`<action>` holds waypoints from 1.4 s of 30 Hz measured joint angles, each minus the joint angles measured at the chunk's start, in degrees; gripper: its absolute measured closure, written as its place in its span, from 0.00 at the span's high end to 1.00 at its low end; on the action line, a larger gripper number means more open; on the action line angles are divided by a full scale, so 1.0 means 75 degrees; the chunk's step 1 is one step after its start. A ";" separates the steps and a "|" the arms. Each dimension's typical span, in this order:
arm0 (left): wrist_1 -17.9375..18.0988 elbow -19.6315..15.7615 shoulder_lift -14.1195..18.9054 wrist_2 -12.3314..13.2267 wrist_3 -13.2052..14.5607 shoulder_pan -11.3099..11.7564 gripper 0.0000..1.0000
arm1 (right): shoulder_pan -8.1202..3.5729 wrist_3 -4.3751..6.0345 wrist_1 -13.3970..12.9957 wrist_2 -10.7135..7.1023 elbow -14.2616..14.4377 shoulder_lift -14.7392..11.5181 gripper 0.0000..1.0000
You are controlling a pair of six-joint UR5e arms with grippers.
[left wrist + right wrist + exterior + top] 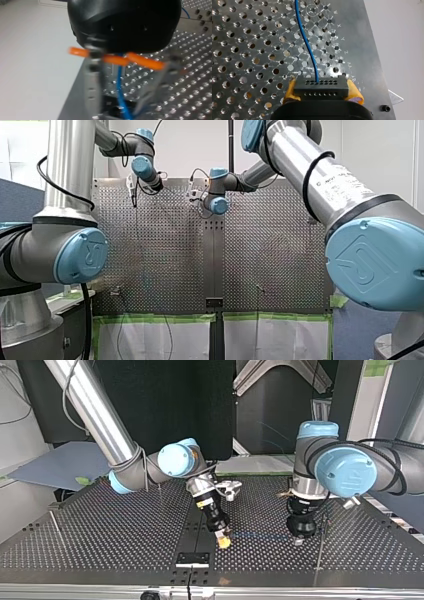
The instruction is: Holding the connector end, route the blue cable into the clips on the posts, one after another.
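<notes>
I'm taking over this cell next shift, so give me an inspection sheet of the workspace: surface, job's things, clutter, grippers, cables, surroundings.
Surface: perforated board, upright.
Job's things: blue cable runs from a black connector across the holes. Thin posts stand on the board, and their clips are too small to tell.
Clutter: nothing seen.
Grippers: right gripper has its yellow pads shut on the connector. The left gripper is close to the blue cable; whether it is open or shut is unclear.
Cables: black cables run along the arms.
Surroundings: green tape at the perforated board's edge; grey board at the top view's left.
</notes>
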 joint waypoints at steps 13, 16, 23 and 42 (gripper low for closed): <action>-0.0158 -0.0008 -0.0670 -0.0166 0.0003 -0.0429 0.02 | -0.0240 -0.0007 -0.0023 0.0067 0.0584 0.0018 0.00; -0.0155 -0.0060 -0.0825 -0.0228 0.0019 -0.0540 0.02 | -0.0279 -0.0007 -0.0026 0.0077 0.0741 0.0030 0.00; 0.0123 -0.0413 -0.0907 -0.0296 0.0046 -0.0763 0.02 | -0.0289 -0.0016 -0.0026 0.0202 0.1034 0.0056 0.00; 0.0991 -0.0968 -0.1544 -0.0512 0.0083 -0.1381 0.02 | -0.0302 -0.0176 -0.0045 0.0511 0.1776 0.0101 0.00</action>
